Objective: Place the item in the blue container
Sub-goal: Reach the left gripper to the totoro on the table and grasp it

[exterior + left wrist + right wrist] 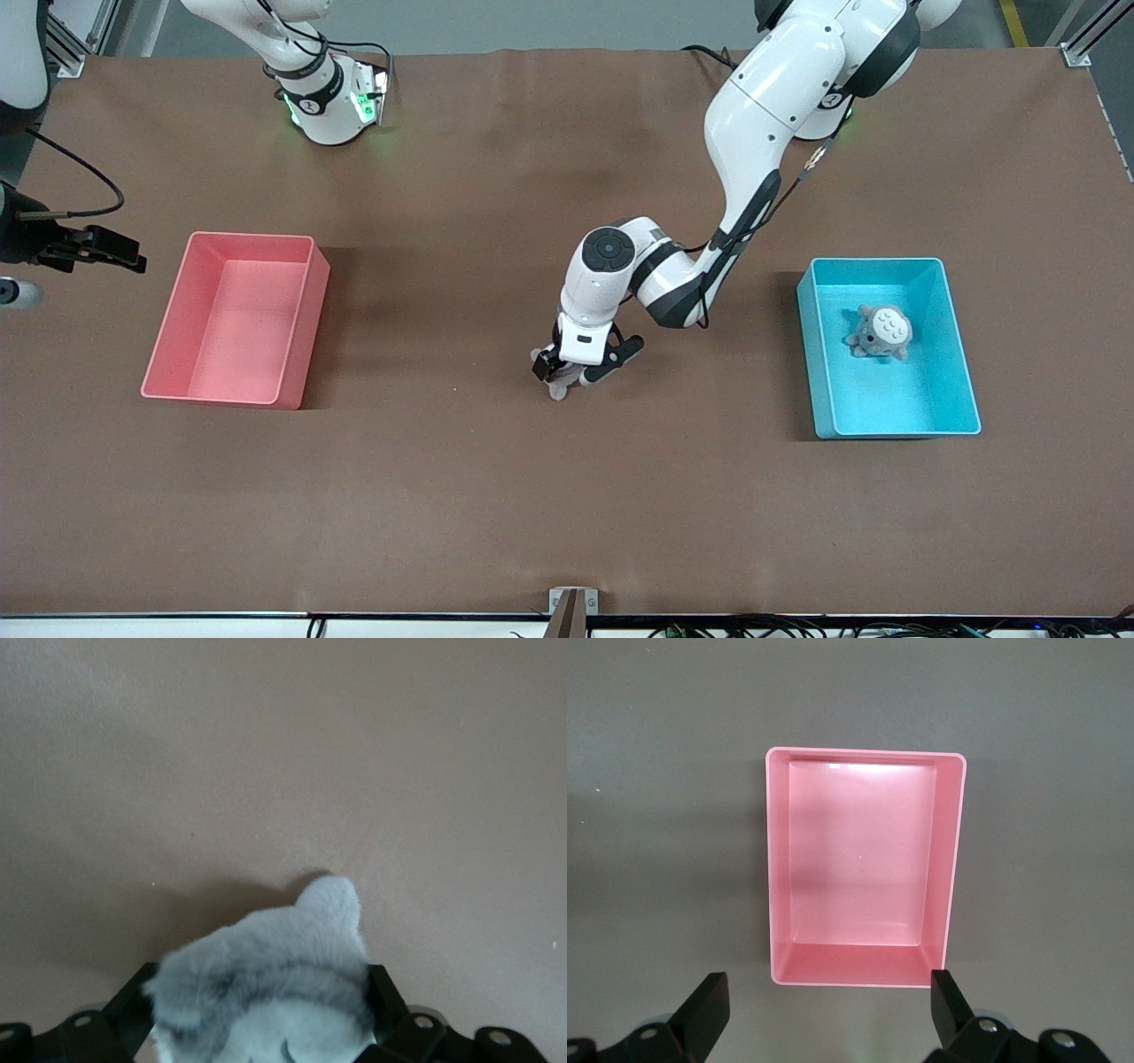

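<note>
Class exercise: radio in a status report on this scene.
Left gripper open, fingers astride grey plush. Right gripper open above pink bin. Blue container: one plush inside.

My left gripper (pixel 583 365) covers most of grey plush toy (pixel 559 388) in front view; only small tuft shows below my fingers. In left wrist view toy's (pixel 266 983) lower body cut off by picture edge, its face only partly seen. My fingers (pixel 390 997) there partly hidden by fur; contact with toy not clear. My right gripper (pixel 120 252) sits at front view's edge, arm mostly out of picture.
</note>
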